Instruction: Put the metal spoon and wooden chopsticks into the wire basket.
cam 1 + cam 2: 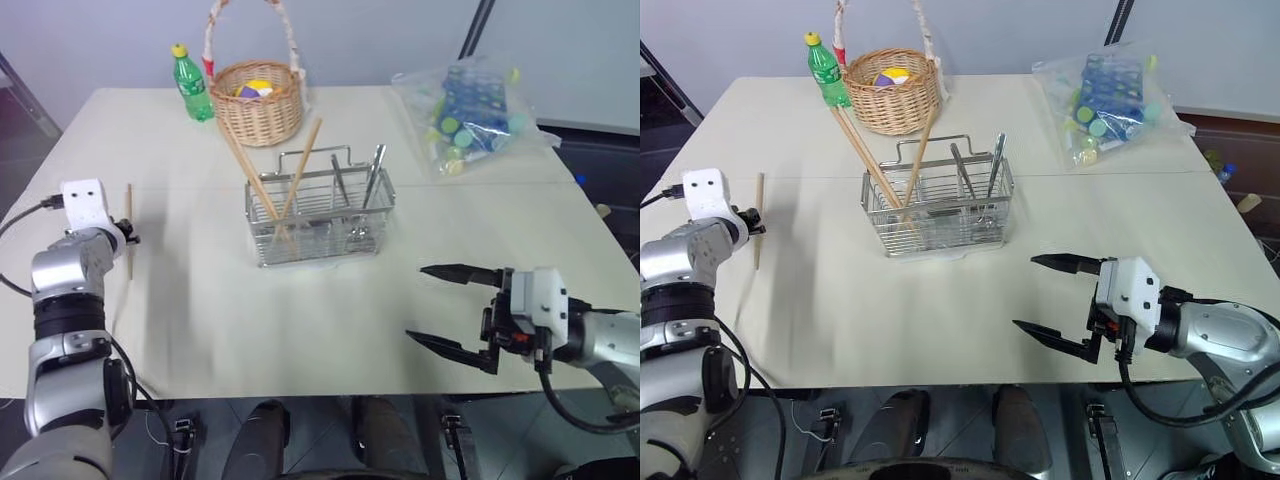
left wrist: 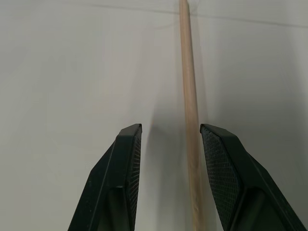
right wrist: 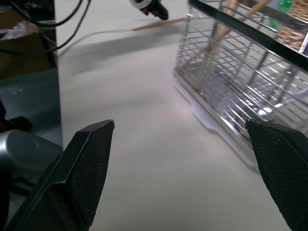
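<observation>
A: What sat nearest the camera?

B: The right gripper (image 1: 448,307), hovering over the table's (image 1: 330,330) near edge with its two black fingers spread wide and nothing between them. It pointed across the table toward the left side.

A: And the left gripper?

B: The left gripper (image 2: 171,132) was low over the table's left side. Its fingers (image 2: 126,159) stood partly apart, straddling a lone chopstick (image 1: 129,230) that lay flat on the table. In the wrist view the stick ran between the pads, just beside one of them, and whether it touched that pad could not be told. The fingers had not clamped it.

A: Where was the basket?

B: The wire basket (image 1: 320,215) stood near the middle of the table, beyond the right gripper. Three more chopsticks (image 1: 300,165) already leaned in its left part, one crossing the other two, with their upper ends well above the rim. The spoon (image 1: 375,172) stood upright in the right part beside another metal utensil (image 1: 339,178).

A: Anything behind that?

B: A wicker basket (image 1: 260,105) with a tall handle, a green bottle (image 1: 192,85) to its left, and a clear bag (image 1: 470,110) of coloured caps toward the far right corner.
</observation>
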